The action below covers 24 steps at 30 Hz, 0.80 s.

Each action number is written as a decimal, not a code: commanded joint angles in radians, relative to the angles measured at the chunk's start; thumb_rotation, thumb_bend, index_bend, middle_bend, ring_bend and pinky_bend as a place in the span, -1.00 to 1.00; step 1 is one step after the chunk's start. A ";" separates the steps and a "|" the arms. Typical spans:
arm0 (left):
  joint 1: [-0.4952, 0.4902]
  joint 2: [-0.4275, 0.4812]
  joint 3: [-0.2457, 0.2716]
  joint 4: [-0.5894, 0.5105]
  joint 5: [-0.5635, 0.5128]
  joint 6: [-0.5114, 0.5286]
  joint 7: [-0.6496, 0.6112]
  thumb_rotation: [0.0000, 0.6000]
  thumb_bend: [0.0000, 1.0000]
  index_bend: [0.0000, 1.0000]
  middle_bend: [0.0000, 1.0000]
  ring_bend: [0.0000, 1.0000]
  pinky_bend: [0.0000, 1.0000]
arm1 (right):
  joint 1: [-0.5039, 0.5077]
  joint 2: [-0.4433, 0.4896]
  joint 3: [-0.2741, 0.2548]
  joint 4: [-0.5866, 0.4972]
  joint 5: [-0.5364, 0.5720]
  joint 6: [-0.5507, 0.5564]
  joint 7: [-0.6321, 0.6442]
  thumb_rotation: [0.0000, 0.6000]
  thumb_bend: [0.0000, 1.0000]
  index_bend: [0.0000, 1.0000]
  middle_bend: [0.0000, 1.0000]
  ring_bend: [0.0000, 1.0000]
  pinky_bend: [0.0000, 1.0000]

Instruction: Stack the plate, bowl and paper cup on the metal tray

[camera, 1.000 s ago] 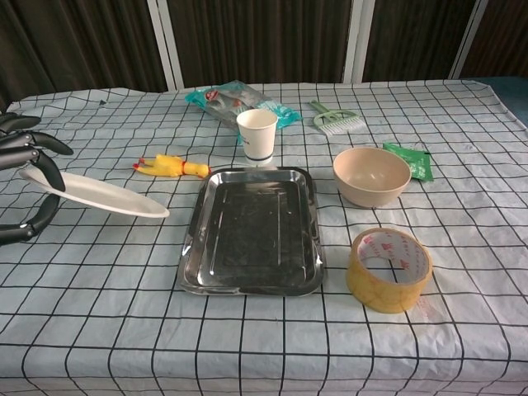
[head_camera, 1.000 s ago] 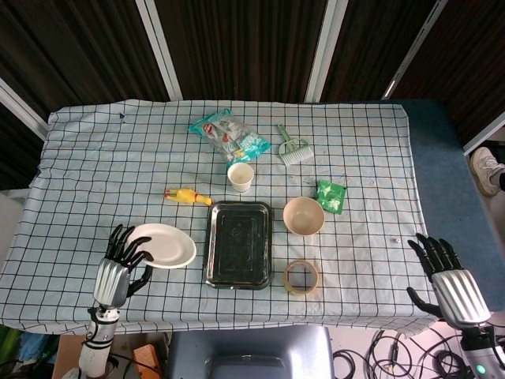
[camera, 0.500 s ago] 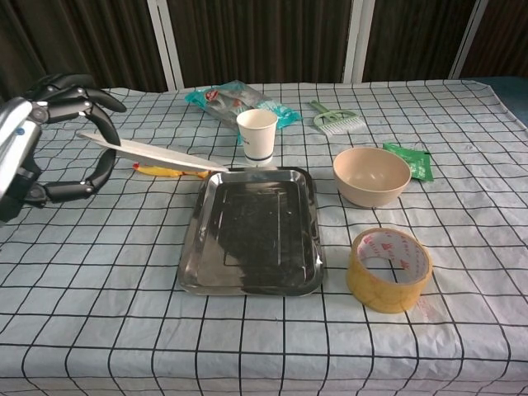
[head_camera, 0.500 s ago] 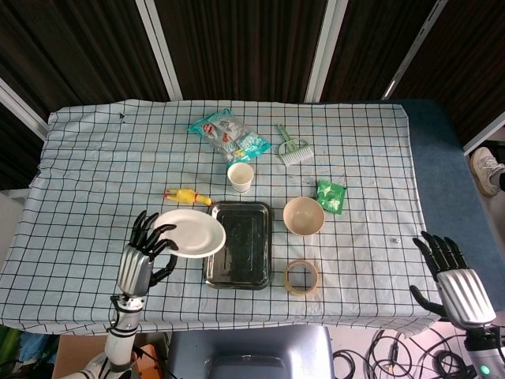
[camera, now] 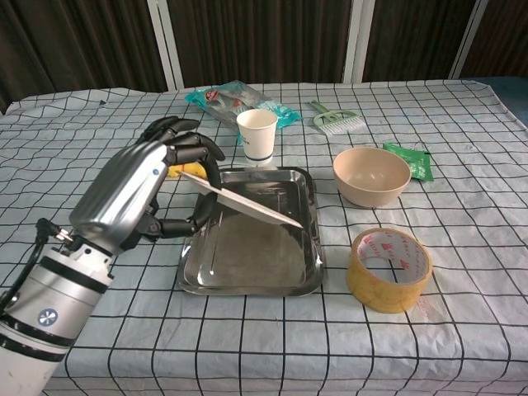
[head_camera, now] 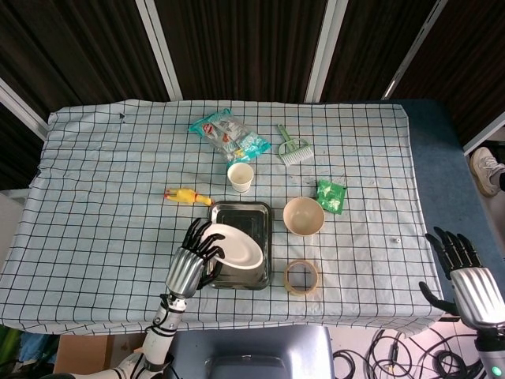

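White plate [camera: 247, 206] is held by the left hand [camera: 148, 194] at its left rim, tilted, above the metal tray [camera: 252, 268]; whether its lower edge touches the tray cannot be told. In the head view the plate [head_camera: 231, 246] hides much of the tray's [head_camera: 256, 215] floor. The yellow toy [head_camera: 187, 195] is mostly hidden behind the hand in the chest view. Beyond the tray stands the paper cup [camera: 256, 134], and to its right sits the bowl [camera: 371, 176], both on the checked cloth [camera: 462, 247]. A tape roll [camera: 388, 269] lies near the tray's right corner. The right hand [head_camera: 470, 275] is seen only in the head view, off the table edge, fingers spread and holding nothing.
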 commanded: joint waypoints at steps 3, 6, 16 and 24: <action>0.001 -0.031 0.019 0.051 -0.013 -0.033 0.009 1.00 -0.02 0.46 -0.35 -0.80 -0.91 | -0.005 0.008 0.002 0.002 0.001 0.011 0.016 1.00 -0.51 -1.00 -1.00 -1.00 -1.00; 0.009 -0.031 0.027 0.063 -0.020 -0.044 0.011 1.00 -0.03 0.43 -0.36 -0.80 -0.91 | -0.009 0.013 0.004 0.003 0.000 0.018 0.027 1.00 -0.51 -1.00 -1.00 -1.00 -1.00; 0.032 0.008 0.041 0.031 -0.056 -0.098 -0.002 1.00 -0.04 0.37 -0.38 -0.80 -0.92 | -0.017 0.020 0.002 0.007 -0.014 0.036 0.027 1.00 -0.51 -1.00 -1.00 -1.00 -1.00; 0.040 0.071 0.052 -0.042 -0.090 -0.173 -0.029 1.00 -0.05 0.27 -0.42 -0.80 -0.92 | -0.023 0.067 -0.010 0.007 -0.042 0.059 0.151 1.00 -0.53 -1.00 -1.00 -1.00 -1.00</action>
